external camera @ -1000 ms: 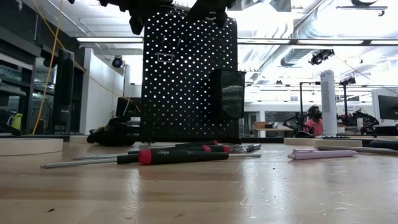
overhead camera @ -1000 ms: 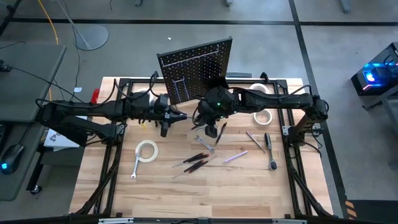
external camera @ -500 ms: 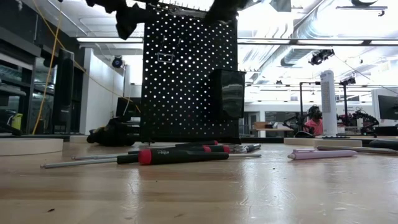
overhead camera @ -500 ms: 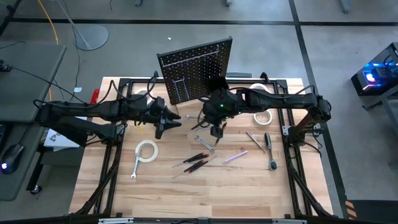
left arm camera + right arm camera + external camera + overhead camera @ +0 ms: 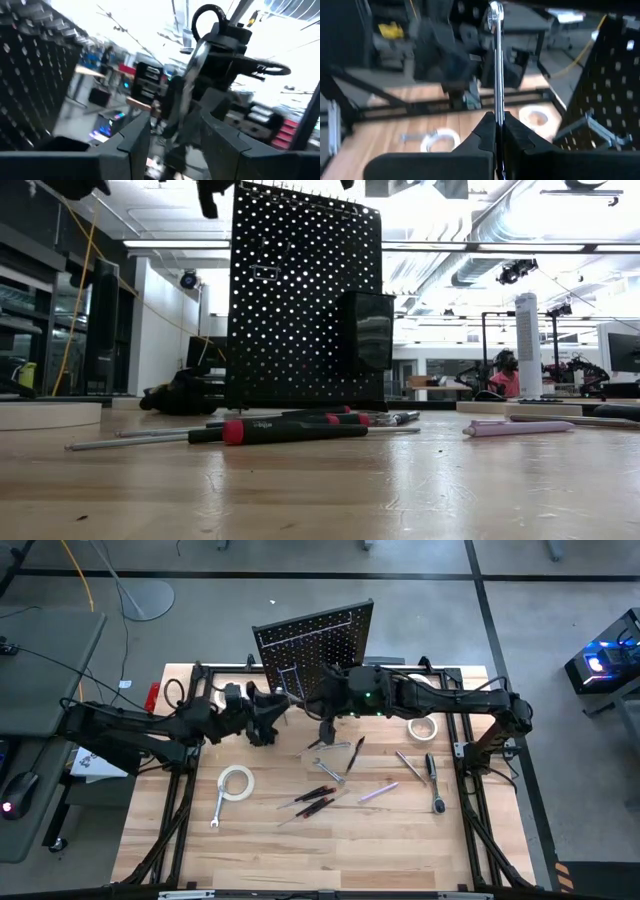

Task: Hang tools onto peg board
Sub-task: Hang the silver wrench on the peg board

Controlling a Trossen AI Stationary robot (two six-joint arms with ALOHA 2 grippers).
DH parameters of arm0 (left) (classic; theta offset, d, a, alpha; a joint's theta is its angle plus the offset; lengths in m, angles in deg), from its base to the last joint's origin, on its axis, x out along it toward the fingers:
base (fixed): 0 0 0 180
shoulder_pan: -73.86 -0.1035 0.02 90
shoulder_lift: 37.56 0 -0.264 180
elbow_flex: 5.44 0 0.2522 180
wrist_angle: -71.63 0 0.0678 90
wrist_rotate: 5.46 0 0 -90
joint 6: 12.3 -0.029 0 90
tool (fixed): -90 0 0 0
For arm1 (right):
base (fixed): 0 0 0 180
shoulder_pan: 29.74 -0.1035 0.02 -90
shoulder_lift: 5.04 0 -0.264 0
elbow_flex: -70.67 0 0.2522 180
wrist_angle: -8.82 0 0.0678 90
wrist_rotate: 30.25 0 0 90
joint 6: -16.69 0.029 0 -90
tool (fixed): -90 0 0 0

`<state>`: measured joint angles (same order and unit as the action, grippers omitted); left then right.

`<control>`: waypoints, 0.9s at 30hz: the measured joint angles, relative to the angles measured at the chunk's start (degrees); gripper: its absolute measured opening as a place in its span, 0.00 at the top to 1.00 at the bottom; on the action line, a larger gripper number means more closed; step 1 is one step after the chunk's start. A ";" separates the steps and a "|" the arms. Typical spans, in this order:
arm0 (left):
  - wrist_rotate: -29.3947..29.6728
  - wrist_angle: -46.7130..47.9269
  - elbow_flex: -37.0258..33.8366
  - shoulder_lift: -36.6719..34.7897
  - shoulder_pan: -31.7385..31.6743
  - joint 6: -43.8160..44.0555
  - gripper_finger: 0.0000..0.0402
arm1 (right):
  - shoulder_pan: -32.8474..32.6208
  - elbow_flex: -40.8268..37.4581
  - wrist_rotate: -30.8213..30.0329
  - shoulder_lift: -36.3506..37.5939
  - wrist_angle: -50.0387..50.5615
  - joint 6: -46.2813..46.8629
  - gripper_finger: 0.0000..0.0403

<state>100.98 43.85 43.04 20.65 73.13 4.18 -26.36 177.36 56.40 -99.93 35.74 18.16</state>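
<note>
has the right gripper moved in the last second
Yes. In the high view the right gripper, shut on a wrench, has moved up and left toward the peg board.

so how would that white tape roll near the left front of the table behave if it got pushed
The flat white ring-shaped tape roll lies on its side on the wooden table, so it would probably slide, not roll. It looks thin and hollow, so likely light. Set on edge, it could well roll away.
</note>
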 joint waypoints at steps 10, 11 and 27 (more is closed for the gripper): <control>1.25 -4.24 -0.04 0.09 0.00 -2.20 0.63 | 0.00 0.00 0.33 -0.20 -6.34 2.79 1.00; 1.20 -5.12 -0.04 0.09 0.00 -2.48 0.63 | 0.00 0.00 0.33 -0.27 -6.73 2.98 1.00; -0.43 -12.45 -0.02 1.03 0.00 -3.29 0.63 | -0.13 0.00 3.80 -2.64 -14.29 6.11 1.00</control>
<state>100.55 31.40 43.02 21.68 73.13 0.89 -26.49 177.36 60.20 -102.58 21.45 24.27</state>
